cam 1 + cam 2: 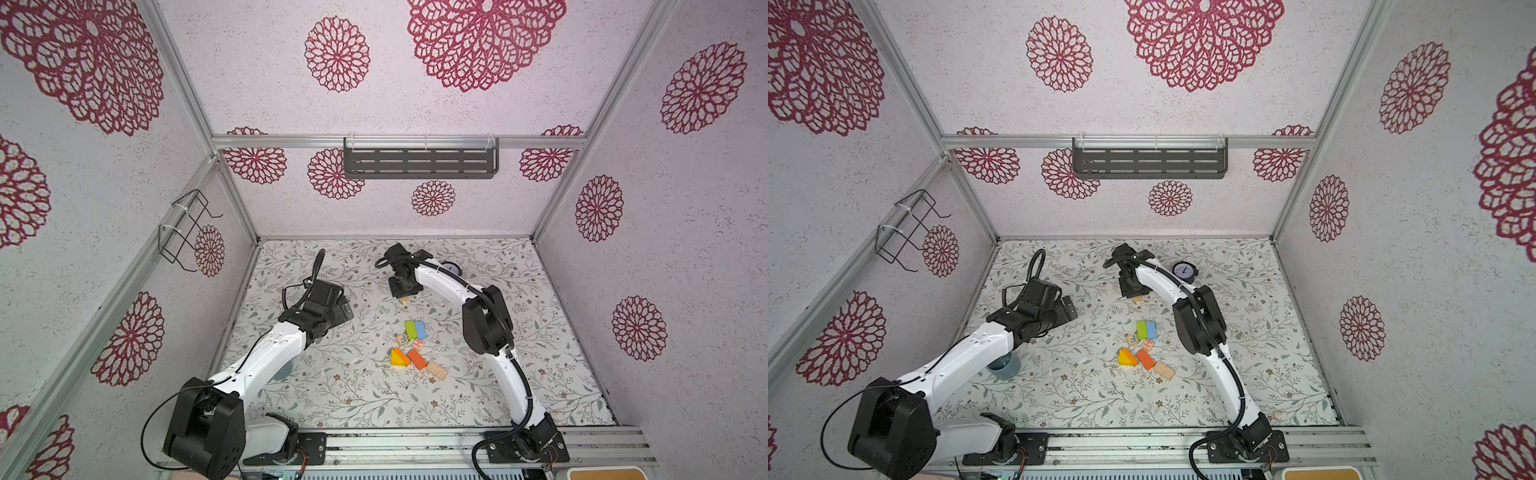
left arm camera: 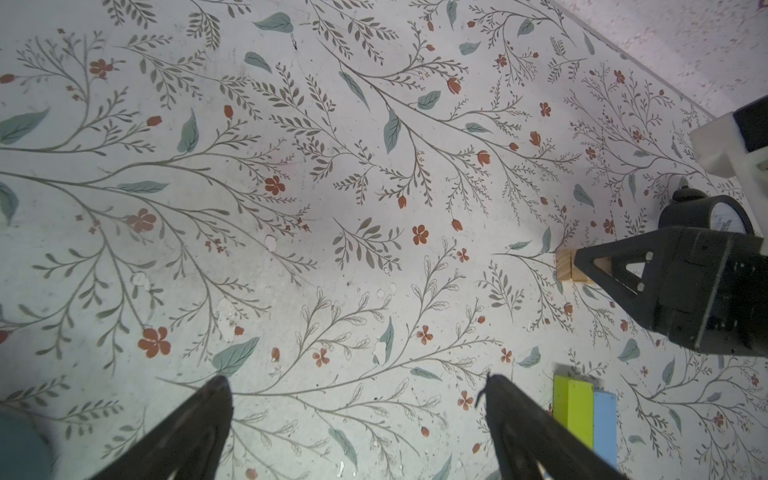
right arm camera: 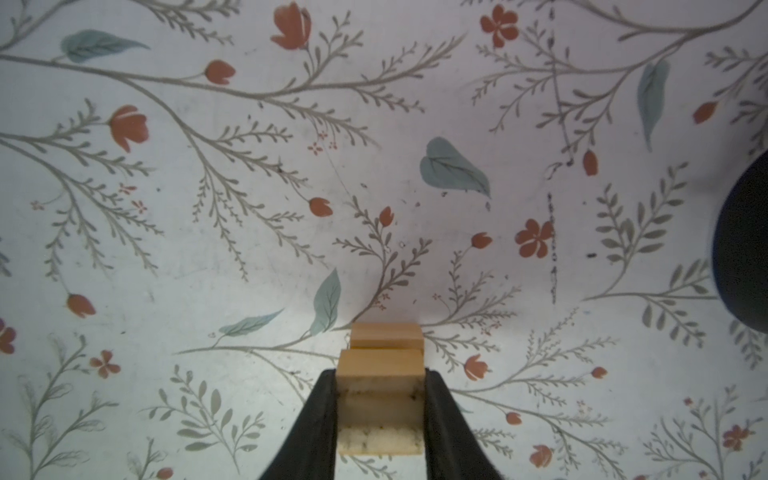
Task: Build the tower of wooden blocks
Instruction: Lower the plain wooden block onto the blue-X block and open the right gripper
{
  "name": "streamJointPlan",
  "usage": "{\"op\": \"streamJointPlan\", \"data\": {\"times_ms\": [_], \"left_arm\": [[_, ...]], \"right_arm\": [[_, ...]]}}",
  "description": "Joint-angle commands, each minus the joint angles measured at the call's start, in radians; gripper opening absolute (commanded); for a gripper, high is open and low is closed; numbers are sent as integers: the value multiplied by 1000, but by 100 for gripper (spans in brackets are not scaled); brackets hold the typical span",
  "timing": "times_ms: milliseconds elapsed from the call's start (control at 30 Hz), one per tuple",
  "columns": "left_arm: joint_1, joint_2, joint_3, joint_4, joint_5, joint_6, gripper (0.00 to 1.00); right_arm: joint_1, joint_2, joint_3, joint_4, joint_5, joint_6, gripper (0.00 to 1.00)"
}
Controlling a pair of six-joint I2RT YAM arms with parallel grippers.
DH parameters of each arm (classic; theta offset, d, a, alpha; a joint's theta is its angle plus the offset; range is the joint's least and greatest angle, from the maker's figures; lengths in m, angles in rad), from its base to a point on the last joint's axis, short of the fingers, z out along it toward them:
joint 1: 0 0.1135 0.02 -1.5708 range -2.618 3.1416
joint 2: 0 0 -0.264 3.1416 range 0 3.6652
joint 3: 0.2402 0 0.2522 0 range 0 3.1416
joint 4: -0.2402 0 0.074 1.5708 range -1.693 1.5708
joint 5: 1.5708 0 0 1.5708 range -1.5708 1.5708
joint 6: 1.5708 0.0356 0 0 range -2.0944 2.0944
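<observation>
My right gripper point(image 3: 380, 374) is letting go of a tan wood block point(image 3: 379, 363), its fingers still at both sides. This block sits directly over a second tan block point(image 3: 386, 336) on the mat, a low start of the tower point(image 1: 404, 299) at the far middle of the table. The loose wood blocks lie nearer: green point(image 1: 410, 329), blue point(image 1: 420, 329), two printed cubes point(image 1: 402, 340), a yellow wedge point(image 1: 397, 360), an orange-red brick point(image 1: 417, 359) and a tan brick point(image 1: 436, 370). My left gripper point(image 2: 357, 382) hangs open over bare mat to the left point(image 1: 347, 309).
A round black clock point(image 1: 1185, 272) stands just right of the stacked blocks, close to my right arm. A teal cup point(image 1: 1005, 365) sits under my left arm. A dark shelf point(image 1: 419, 162) and a wire rack point(image 1: 187, 230) hang on the walls.
</observation>
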Motion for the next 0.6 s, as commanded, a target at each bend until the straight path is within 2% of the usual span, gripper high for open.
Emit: {"op": "streamJointPlan", "data": {"times_ms": [0,300,567], "left_arm": [[1,-9,-12,20,-8,-4,97],[0,-12,-15,17,-7,-6,97],[1,-15,-5,15,4,-6,97]], "right_arm": [[3,-17,31,-31,29,12,36],[4,-14,28,-31,21,12,38],[6,-22,9,-17,23,15,49]]}}
